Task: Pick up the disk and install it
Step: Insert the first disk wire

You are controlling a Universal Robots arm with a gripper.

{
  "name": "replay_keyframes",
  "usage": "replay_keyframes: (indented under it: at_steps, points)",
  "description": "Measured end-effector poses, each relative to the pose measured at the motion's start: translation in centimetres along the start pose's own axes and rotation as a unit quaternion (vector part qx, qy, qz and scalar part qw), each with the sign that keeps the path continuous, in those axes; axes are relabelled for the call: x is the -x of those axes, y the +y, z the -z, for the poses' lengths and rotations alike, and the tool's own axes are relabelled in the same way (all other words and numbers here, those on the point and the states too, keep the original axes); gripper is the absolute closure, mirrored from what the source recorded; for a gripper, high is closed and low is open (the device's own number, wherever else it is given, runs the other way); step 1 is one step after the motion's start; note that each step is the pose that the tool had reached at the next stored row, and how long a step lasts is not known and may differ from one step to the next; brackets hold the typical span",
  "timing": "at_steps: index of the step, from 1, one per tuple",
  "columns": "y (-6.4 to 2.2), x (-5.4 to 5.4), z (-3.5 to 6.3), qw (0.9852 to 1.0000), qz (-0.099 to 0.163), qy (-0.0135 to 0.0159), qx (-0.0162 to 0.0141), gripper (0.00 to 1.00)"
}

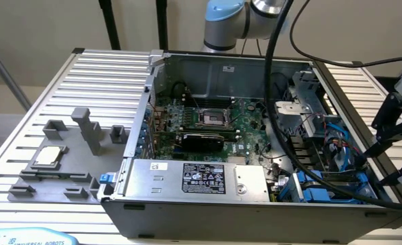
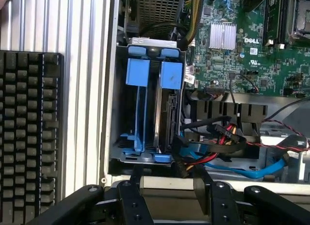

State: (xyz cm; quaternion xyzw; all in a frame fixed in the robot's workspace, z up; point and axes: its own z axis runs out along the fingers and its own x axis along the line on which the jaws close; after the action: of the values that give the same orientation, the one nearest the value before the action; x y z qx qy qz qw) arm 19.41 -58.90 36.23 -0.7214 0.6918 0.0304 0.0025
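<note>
— Where does the disk (image 2: pixel 169 111) sit?

— It stands on edge in the drive cage (image 2: pixel 121 113) of the open computer case (image 1: pixel 255 224), framed in blue, just beside a second blue carrier (image 2: pixel 137 72). The cage fills the case corner toward the surface's (image 1: pixel 98 66) front edge, on the exterior view's right.

— And the hand (image 2: pixel 168 180)?

— Released. Its black fingers (image 2: pixel 136 186) are spread with nothing between them. It hangs over the case rim next to the cage, apart from the disk.

— Anything touching the disk?

— Red and blue cables (image 2: pixel 227 157) crowd against the cage on the motherboard side. Whether one is plugged into the disk cannot be told.

— What lies around the cage?

— A grey power supply (image 1: pixel 187 176) with a black-and-white sticker runs along the case wall nearest the front edge, right beside the cage. The green motherboard (image 1: pixel 208 120) covers the case floor behind it.

— Outside the case?

— A grey fixture (image 1: pixel 51 173) rests near the surface's edge on the exterior view's left, with a small square chip (image 1: pixel 51 154) on it. In the wrist view a dark keyboard (image 2: pixel 29 137) lies on the ribbed surface, near the case wall by the cage.
</note>
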Motion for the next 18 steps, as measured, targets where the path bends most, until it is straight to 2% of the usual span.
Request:
replay_keyframes:
  at_steps: [6, 12, 15, 18]
  points:
    - [1.23, -0.7, -0.28, 1.0000, 0.004, -0.0011, 0.0002, 0.46]
    - [2.57, -1.0, -0.41, 0.9999, 0.011, -0.0036, 0.0003, 0.46]
    - [2.98, -1.0, -0.53, 0.9998, 0.019, -0.0046, 0.0007, 0.46]
    - [2.99, -1.0, -0.68, 0.9994, 0.033, -0.0042, 0.0015, 0.46]
